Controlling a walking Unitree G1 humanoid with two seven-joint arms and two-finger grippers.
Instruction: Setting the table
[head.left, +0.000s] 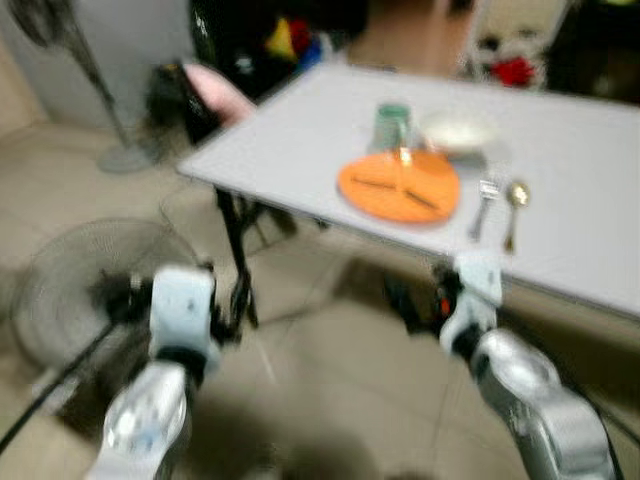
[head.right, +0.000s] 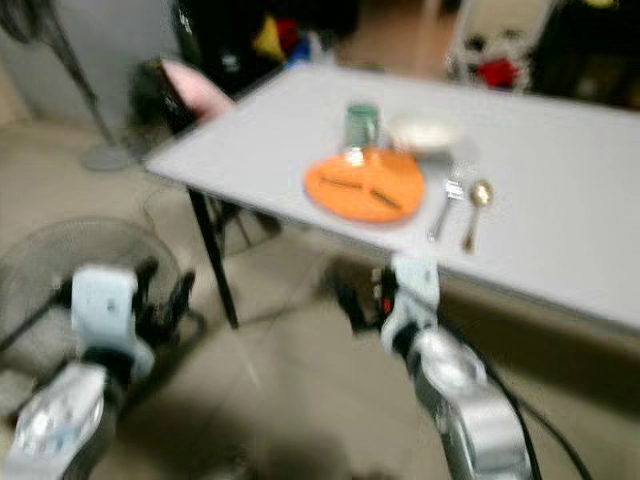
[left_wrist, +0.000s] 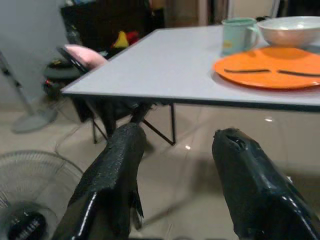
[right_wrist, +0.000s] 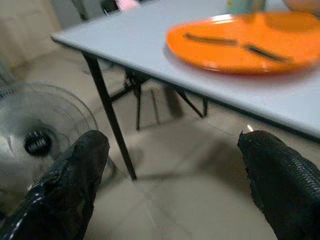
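Grey folding table (head.left: 560, 150) carries a round orange plate (head.left: 399, 186) with two dark chopsticks (head.left: 380, 184); green mug (head.left: 393, 124) and white bowl (head.left: 458, 135) behind, fork (head.left: 483, 205) and spoon (head.left: 514, 208) beside. Left hand (left_wrist: 175, 150) and right hand (right_wrist: 175, 165) hang in front of the table edge, released, empty. Recommend steadying before reaching: views blurred.

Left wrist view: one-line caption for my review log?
Open left gripper held in front of the table edge, facing an orange plate, green mug and white bowl.
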